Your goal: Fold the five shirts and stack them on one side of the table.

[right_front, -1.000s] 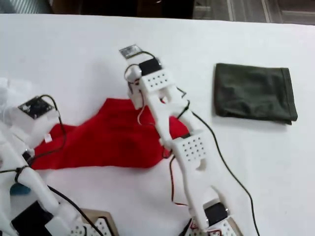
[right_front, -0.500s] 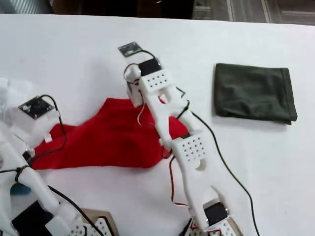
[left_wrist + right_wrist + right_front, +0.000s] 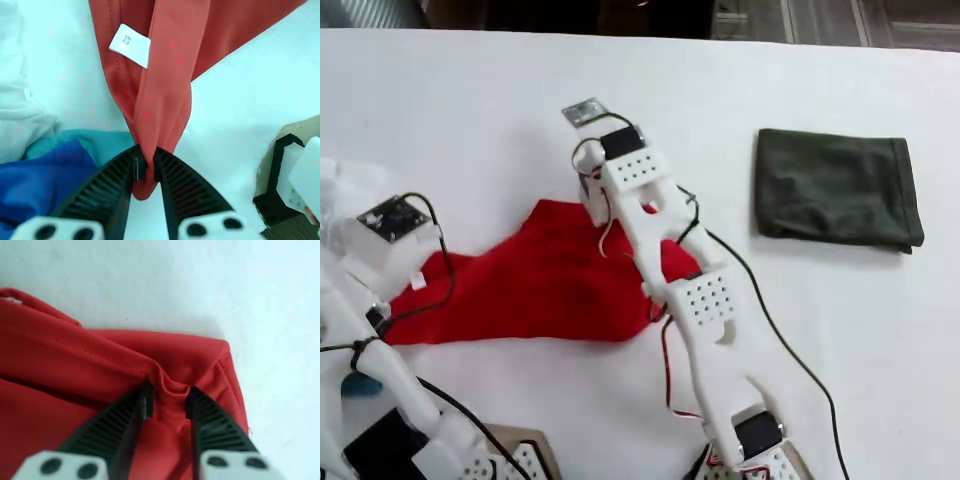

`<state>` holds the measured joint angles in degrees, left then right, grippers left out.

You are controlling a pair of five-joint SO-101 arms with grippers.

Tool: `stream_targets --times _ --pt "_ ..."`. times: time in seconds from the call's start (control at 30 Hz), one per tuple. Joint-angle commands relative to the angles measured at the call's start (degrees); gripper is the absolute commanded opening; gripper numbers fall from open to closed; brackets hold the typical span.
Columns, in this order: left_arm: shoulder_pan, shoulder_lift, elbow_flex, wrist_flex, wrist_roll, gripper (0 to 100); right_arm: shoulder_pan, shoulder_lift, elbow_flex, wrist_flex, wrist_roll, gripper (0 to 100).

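A red shirt (image 3: 550,285) lies crumpled left of the table's middle. My left gripper (image 3: 145,169) is shut on a bunched end of it, close to the white tag (image 3: 130,45); in the high view that end sits at the shirt's left tip (image 3: 405,320). The right gripper (image 3: 167,399) pinches a puckered fold at the red shirt's (image 3: 100,370) far edge, under the right arm's wrist (image 3: 625,165). A dark green shirt (image 3: 835,188) lies folded at the right.
White cloth (image 3: 338,185) is heaped at the left edge, with blue and teal cloth (image 3: 45,172) beside my left gripper. A brown base with a black bracket (image 3: 280,192) stands near the front. White table (image 3: 470,110) stretches behind the shirts.
The right arm's wrist has shifted slightly over the red shirt's far edge. The shirt and the left arm look the same.
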<state>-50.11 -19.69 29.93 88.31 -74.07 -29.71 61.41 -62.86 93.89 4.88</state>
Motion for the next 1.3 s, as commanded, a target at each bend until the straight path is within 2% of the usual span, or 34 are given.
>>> stream_targets --times 0.0,0.27,0.7,0.83,1.03,1.13,1.27 --pt "-0.4 -1.4 0.0 -0.4 -0.6 3 0.0 -0.7 -2.5 0.0 -0.5 10.8" --pt "-0.4 -1.4 0.0 -0.3 -0.6 3 0.0 -3.1 -8.8 2.1 -0.3 10.8" --pt "-0.4 -1.5 0.0 -0.4 -0.6 3 0.1 -1.5 -7.0 0.5 -0.1 10.2" --pt "-0.4 -1.5 0.0 -0.3 -0.6 3 0.7 -1.5 -7.0 0.5 -0.3 1.2" --pt "-0.4 -1.5 0.0 -0.3 -0.6 3 3.0 -1.6 -7.2 -0.2 -0.2 2.0" --pt "-0.4 -1.5 -0.3 -0.3 -0.6 3 5.1 -1.6 -12.5 1.0 -0.1 2.0" --pt "0.8 -1.9 -1.5 -0.3 -0.4 3 8.0 -1.6 -28.5 6.0 1.1 2.0"
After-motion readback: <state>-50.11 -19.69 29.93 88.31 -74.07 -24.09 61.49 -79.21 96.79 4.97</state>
